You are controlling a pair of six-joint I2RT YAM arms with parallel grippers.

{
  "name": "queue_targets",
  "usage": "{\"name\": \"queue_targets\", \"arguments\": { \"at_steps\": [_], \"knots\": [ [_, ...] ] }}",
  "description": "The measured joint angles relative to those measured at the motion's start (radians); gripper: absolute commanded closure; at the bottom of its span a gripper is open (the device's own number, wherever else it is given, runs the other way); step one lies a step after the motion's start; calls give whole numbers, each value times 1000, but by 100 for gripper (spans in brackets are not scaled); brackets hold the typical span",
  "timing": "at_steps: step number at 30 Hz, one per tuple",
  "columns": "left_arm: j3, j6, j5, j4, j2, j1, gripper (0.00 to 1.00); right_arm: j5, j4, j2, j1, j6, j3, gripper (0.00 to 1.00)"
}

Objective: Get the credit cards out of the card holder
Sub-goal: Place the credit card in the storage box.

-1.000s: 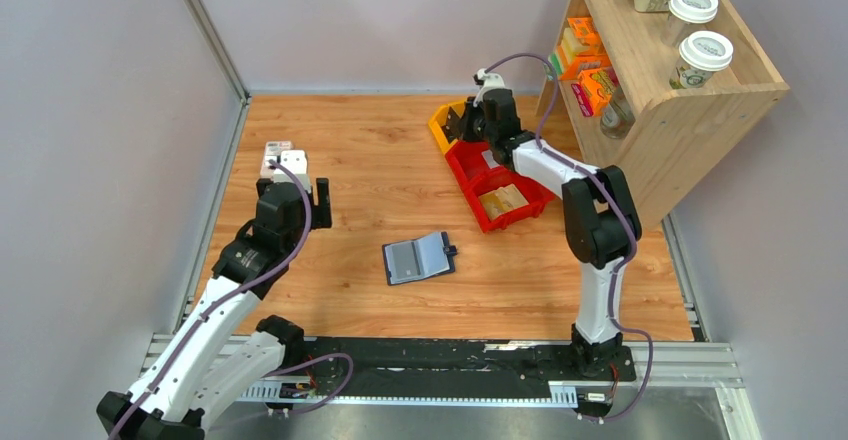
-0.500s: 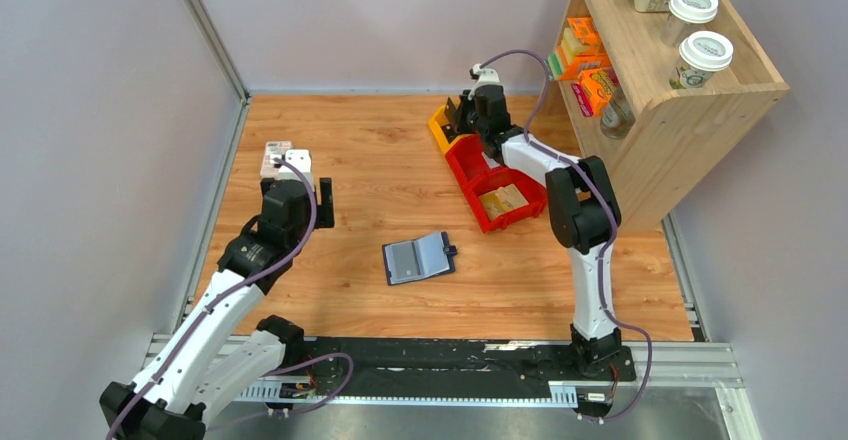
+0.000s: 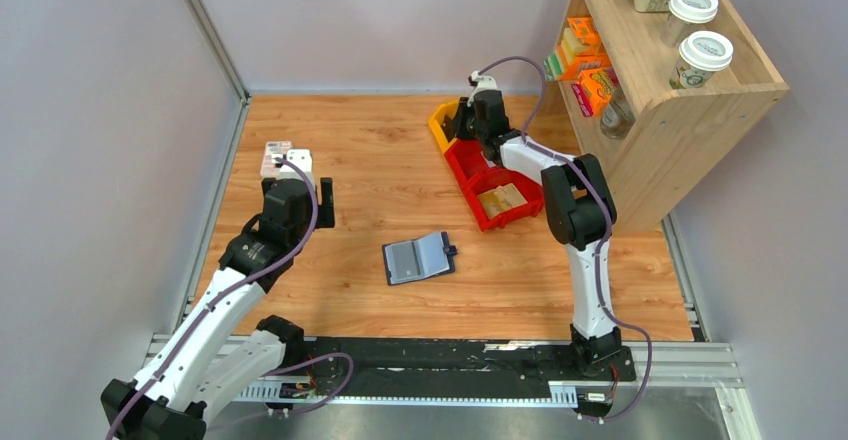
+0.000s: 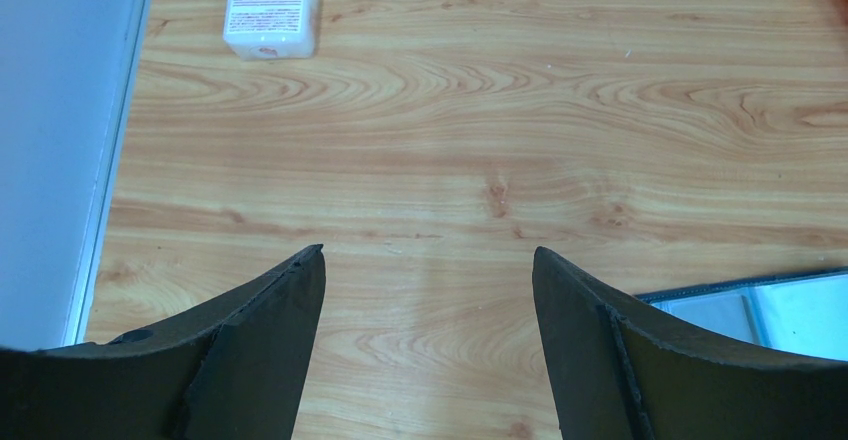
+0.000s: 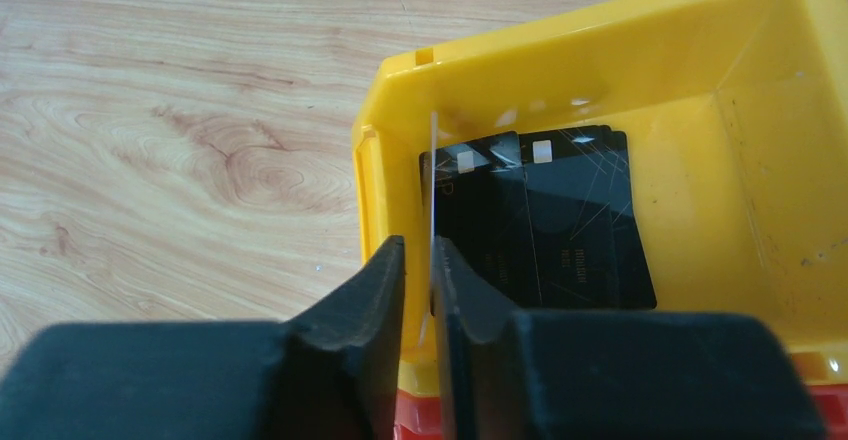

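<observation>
The card holder [image 3: 418, 258] lies open on the table, showing pale pockets; its corner shows in the left wrist view [image 4: 790, 305]. My right gripper [image 3: 468, 120] [image 5: 420, 242] hangs over the left wall of the yellow bin [image 5: 770, 90] and is shut on a thin credit card [image 5: 433, 175] seen edge-on. Two dark cards [image 5: 540, 225] lie flat in the bin. My left gripper [image 3: 305, 198] [image 4: 428, 252] is open and empty above bare table, left of the card holder.
A pink-white box [image 3: 276, 156] [image 4: 271, 5] lies by the left wall. Red bins [image 3: 495, 185] adjoin the yellow bin [image 3: 445, 120]. A wooden shelf [image 3: 670, 110] with cups and boxes stands at the right.
My right gripper has moved a little left and down with the card, at the yellow bin. The left gripper has barely moved.
</observation>
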Motion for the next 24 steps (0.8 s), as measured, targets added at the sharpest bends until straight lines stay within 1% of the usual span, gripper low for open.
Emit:
{"name": "queue_targets", "arguments": {
  "at_steps": [3, 4, 9, 12, 14, 18, 20, 24],
  "knots": [
    [0, 0, 3, 0, 0, 0, 17, 0, -7, 0, -2, 3, 0, 66],
    [0, 0, 4, 0, 0, 0, 17, 0, -7, 0, -3, 2, 0, 59],
    [0, 0, 15, 0, 0, 0, 17, 17, -13, -6, -2, -2, 5, 35],
    [0, 0, 28, 0, 2, 0, 17, 47, -50, -29, -2, -17, 5, 26],
    [2, 0, 45, -2, 8, 0, 17, 71, -90, -64, 8, -31, -2, 21],
    [18, -7, 77, -16, 25, 0, 18, 114, -177, -179, 34, -54, -32, 16],
    [26, -18, 97, -28, 29, 0, 18, 121, -219, -251, 65, -57, -55, 15],
    [40, -53, 142, -55, 28, 0, 18, 137, -300, -410, 169, -61, -138, 13]
  ]
}}
